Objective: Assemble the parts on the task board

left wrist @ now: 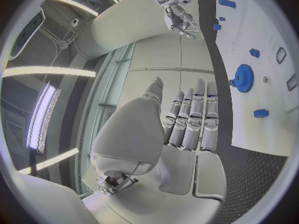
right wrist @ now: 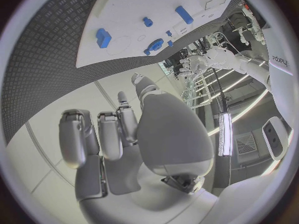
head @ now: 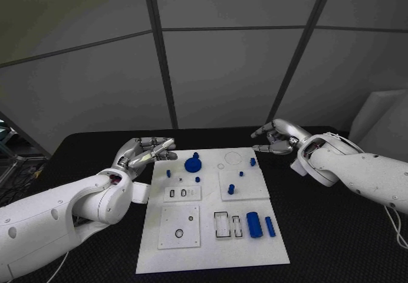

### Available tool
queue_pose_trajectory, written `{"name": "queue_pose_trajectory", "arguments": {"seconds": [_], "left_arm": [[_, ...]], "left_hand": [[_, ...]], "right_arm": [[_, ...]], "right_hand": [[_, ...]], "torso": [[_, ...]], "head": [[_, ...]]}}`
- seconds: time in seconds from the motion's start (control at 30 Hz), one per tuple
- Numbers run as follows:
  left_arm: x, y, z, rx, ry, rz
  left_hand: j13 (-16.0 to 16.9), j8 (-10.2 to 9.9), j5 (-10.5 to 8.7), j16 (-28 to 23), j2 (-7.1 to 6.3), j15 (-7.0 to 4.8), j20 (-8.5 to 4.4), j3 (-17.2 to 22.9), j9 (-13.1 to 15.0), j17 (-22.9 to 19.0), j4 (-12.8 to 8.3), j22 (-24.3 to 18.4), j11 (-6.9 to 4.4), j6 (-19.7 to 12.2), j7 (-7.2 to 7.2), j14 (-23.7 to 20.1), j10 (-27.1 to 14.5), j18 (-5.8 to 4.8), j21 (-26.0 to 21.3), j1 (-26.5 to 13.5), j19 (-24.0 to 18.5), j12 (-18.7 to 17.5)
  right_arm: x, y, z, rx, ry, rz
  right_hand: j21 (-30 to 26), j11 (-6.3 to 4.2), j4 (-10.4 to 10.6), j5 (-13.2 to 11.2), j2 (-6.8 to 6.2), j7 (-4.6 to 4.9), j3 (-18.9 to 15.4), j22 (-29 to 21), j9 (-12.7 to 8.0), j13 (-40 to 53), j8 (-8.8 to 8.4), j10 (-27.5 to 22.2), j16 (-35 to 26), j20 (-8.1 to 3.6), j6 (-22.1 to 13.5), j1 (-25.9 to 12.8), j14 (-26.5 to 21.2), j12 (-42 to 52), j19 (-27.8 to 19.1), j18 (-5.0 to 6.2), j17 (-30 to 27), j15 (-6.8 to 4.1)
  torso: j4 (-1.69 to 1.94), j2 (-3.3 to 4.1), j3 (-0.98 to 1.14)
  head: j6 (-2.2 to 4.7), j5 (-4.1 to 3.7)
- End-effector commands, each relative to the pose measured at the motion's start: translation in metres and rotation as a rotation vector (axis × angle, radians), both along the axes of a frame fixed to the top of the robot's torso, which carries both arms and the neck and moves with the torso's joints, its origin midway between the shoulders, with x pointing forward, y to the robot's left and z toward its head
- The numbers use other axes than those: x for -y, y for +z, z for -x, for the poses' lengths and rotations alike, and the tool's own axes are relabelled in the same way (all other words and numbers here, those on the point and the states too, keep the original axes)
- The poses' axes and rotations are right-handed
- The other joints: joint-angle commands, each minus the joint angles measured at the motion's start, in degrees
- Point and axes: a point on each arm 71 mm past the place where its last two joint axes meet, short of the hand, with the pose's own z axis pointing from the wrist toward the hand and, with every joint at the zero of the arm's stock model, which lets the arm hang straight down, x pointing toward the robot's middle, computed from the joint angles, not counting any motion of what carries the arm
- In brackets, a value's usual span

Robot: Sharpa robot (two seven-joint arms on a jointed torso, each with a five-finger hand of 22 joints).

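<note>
The white task board (head: 213, 250) lies in the middle of the black table. A blue gear (head: 193, 164) stands near its far left corner, with small blue pegs (head: 230, 189) scattered around it. A thick blue cylinder (head: 253, 224) and a thinner blue bar (head: 269, 226) lie at the near right. My left hand (head: 149, 151) hovers off the board's far left corner, fingers straight and holding nothing. My right hand (head: 273, 139) hangs beyond the far right corner with its fingers curled in on nothing. The left wrist view shows the straight fingers (left wrist: 190, 117) beside the gear (left wrist: 243, 78).
Recessed slots and outlines (head: 223, 224) mark the board's near half. Black table (head: 340, 236) surrounds the board on all sides. In the right wrist view the curled fingers (right wrist: 99, 134) are above the table, well off the board (right wrist: 134, 10).
</note>
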Motion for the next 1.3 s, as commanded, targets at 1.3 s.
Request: {"name": "queue_pose_trajectory", "arguments": {"seconds": [1.3], "left_arm": [[0.004,0.000,-0.002,0.012,-0.022,0.007]], "left_hand": [[-0.07,-0.27,-0.33,-0.39,0.52,0.18,0.32,-0.51,-0.04,0.12,0.10,-0.10,0.26,0.09,0.48,-0.44,-0.41,-1.04,-0.33,-0.18,0.00,-0.39]], "right_arm": [[0.001,-0.039,-0.011,-0.194,0.057,0.096]], "right_hand": [[-0.76,0.18,-0.80,-0.16,0.65,0.19,-0.29,8.02,-0.20,1.45,-0.32,-0.76,-0.29,-0.04,-0.26,0.95,4.08,-0.50,0.21,0.48,6.14,0.04]], "torso": [[-0.01,0.02,-0.25]], "head": [[-1.16,-0.75]]}}
